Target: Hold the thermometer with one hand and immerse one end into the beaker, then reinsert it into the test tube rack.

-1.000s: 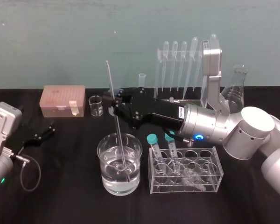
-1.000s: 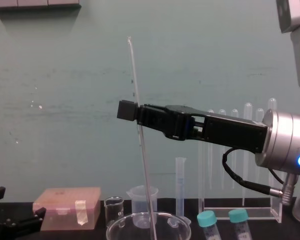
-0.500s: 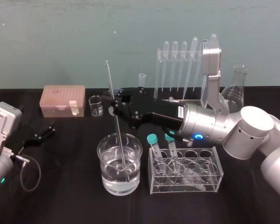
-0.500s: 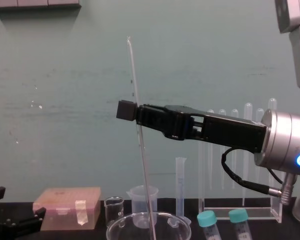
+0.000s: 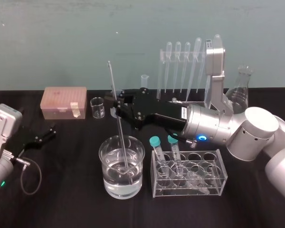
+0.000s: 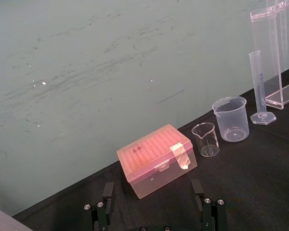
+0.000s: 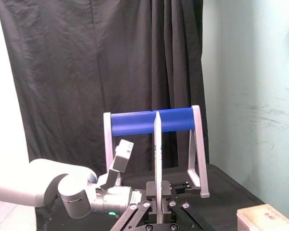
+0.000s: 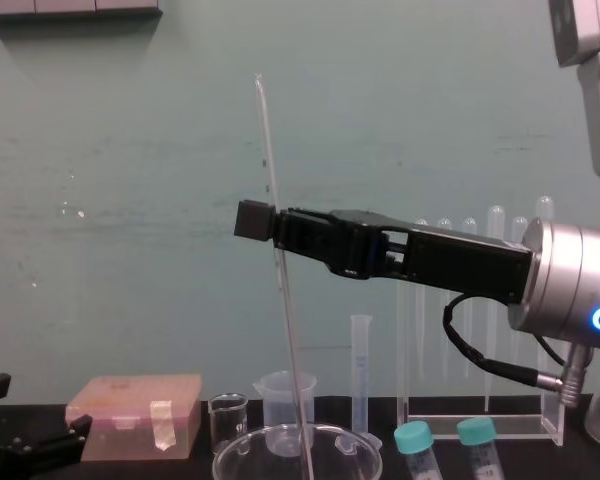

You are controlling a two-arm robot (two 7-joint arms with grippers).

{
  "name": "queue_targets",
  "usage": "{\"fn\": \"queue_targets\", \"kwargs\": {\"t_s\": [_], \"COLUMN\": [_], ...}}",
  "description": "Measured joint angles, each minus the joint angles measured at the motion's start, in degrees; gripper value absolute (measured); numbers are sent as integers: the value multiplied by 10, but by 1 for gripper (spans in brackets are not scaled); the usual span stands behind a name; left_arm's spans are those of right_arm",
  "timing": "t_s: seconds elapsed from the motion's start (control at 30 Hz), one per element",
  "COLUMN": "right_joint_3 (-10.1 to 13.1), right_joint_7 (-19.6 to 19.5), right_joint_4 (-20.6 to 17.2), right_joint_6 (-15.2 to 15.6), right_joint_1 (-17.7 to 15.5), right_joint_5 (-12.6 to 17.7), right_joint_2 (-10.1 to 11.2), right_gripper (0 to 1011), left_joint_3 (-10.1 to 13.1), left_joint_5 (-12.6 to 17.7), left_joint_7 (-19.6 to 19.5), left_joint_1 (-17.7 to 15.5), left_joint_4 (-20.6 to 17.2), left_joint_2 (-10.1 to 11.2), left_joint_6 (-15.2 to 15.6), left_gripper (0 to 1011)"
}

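Dipping into the water, the thermometer point(image 5: 123, 142) has its lower end close to the bottom of the beaker point(image 5: 109, 175), which is set near the middle of the desk's front edge. The rod is tilted and is pinched well above the rim by the right gripper point(image 5: 117, 110), whose jaws are closed narrowly on the glass.

If the rod were pushed lower or swung sideways, its tip could be pressed against the beaker's floor or wall, so that the glass might be cracked or the beaker tipped. A slip through so slim a hold cannot be ruled out.

A holder of capped tubes point(image 5: 189, 173) is placed just beside the beaker, and the rack point(image 5: 160, 66) at the back edge is already hung with droppers. Either could be struck if the long rod is carried across too low.

The left gripper point(image 5: 45, 134) is parked near the left edge, jaws wide.
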Motion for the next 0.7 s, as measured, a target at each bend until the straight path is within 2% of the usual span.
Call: {"fn": "queue_targets", "kwargs": {"t_s": [0.7], "right_joint_3": [-2], "right_joint_7": [1], "right_joint_4": [2], "right_joint_6": [0], "right_joint_1": [0], "right_joint_5": [-1], "right_joint_2": [-2], "right_gripper": [56], "left_joint_3": [0], "left_joint_5": [0], "left_joint_7": [0], "left_joint_1": [0], "left_joint_4": [0], "left_joint_2": [0], "left_joint_6": [0], "left_gripper": [1008]}}
